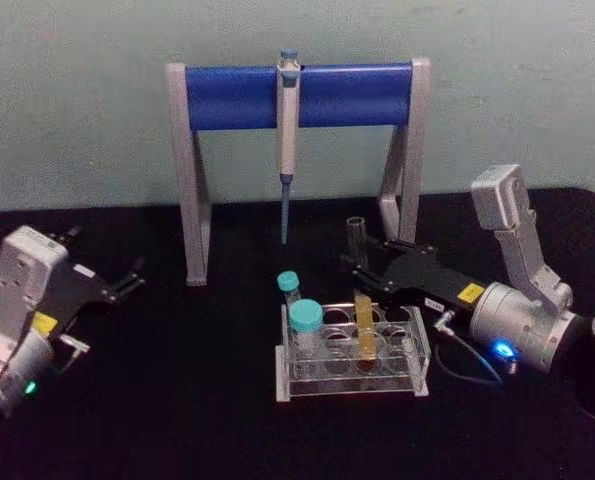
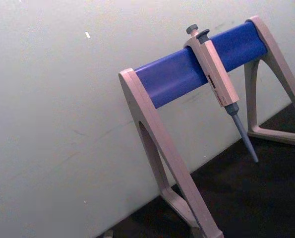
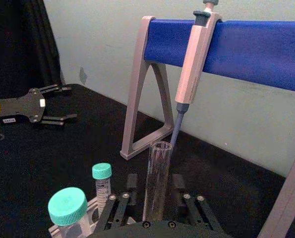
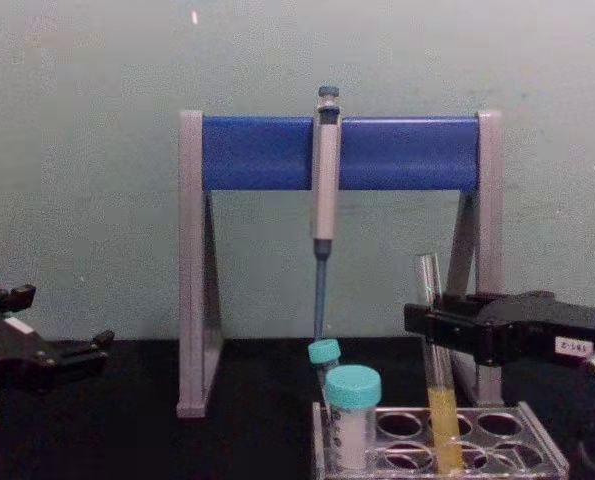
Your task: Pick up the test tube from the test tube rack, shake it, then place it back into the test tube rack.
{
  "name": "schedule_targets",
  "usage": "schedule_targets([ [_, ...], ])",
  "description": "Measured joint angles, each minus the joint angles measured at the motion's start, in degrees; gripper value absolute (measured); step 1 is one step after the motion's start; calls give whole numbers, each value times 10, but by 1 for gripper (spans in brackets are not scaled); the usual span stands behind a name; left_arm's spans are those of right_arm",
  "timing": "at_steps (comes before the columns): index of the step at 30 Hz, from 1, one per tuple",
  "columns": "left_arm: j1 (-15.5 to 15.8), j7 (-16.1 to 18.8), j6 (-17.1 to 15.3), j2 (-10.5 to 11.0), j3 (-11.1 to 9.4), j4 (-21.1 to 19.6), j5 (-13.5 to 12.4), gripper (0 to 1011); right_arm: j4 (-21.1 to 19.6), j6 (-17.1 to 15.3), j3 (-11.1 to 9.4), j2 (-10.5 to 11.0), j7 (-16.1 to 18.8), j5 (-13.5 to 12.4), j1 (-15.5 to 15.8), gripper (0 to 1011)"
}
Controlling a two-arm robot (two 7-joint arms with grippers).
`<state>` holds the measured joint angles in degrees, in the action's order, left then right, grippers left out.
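Right wrist view: the right gripper [image 3: 157,199] straddles the test tube [image 3: 157,173] at lower centre. Its pads stand off either side of the glass, closing, as I read it. The tube stands in the test tube rack [image 1: 418,383], lower centre-right of the head view, with yellow liquid in its lower part. The left gripper [image 1: 127,281] rests spread at the left edge. My worry is that the tube is uncapped, so a tilted lift or hard shake could spill it. An off-centre squeeze could lever it against the hole, dragging the rack or knocking the teal-capped vials [image 1: 304,318] beside it. The chest view's lower edge cuts off the rack's base, so I cannot judge how the tube is seated.
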<state>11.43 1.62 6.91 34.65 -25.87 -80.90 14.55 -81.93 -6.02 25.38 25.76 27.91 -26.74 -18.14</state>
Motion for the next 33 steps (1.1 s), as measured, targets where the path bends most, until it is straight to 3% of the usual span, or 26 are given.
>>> schedule_targets([
  [7, 0, 0, 0, 0, 0, 0, 0, 1001, 0, 0, 0, 0, 0, 0, 0, 234],
  [33, 0, 0, 0, 0, 0, 0, 0, 1001, -1, 1, 0, 0, 0, 0, 0, 227],
])
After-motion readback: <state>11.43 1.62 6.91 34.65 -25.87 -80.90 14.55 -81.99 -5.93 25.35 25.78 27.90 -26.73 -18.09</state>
